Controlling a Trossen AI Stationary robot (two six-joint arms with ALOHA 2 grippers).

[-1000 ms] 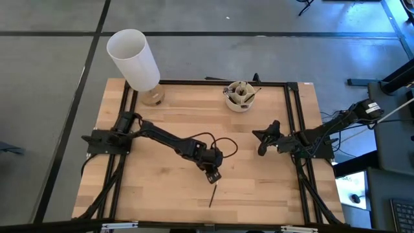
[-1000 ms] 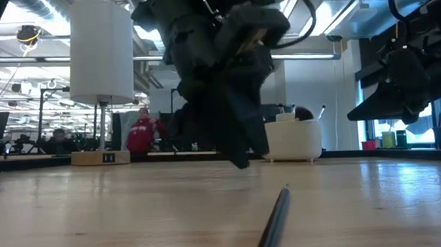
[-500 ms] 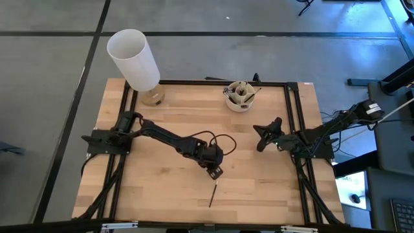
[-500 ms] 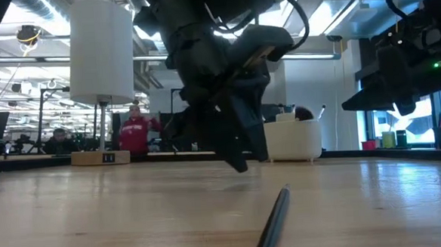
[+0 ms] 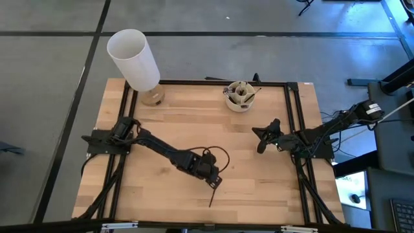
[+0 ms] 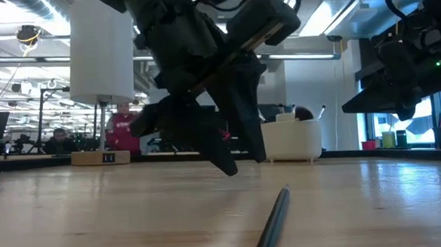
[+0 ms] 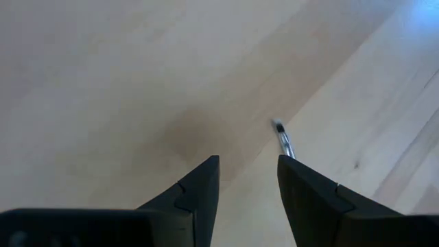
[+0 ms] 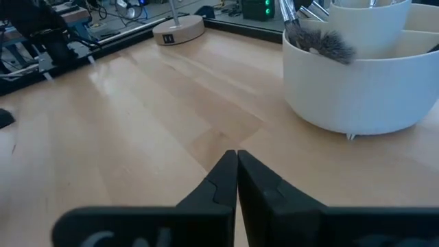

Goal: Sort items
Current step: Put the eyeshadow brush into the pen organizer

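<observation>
One thin dark brush (image 5: pixel 212 196) lies flat on the wooden table near its front edge, also seen in the low view (image 6: pixel 275 219). Its silver end (image 7: pixel 282 138) shows just past one finger in the left wrist view. My left gripper (image 5: pixel 213 180) hangs open just above the table at the brush's far end, pointing steeply down; nothing is between its fingers (image 7: pixel 248 163). My right gripper (image 5: pixel 261 140) waits shut at the right, above the table (image 8: pixel 237 159). Other brushes stand in the round beige cup (image 5: pixel 240 96).
A tall white cylinder (image 5: pixel 133 59) stands on a wooden base at the far left corner. The beige cup (image 8: pixel 357 82) sits at the far edge, right of middle. A black frame (image 5: pixel 292 116) runs along the table's sides. People show in the room beyond (image 6: pixel 120 129).
My left gripper has swung toward the table's near edge, closer to the lying brush, and has rolled about its own axis. Its fingers stay as wide apart as before. The brush has not moved.
</observation>
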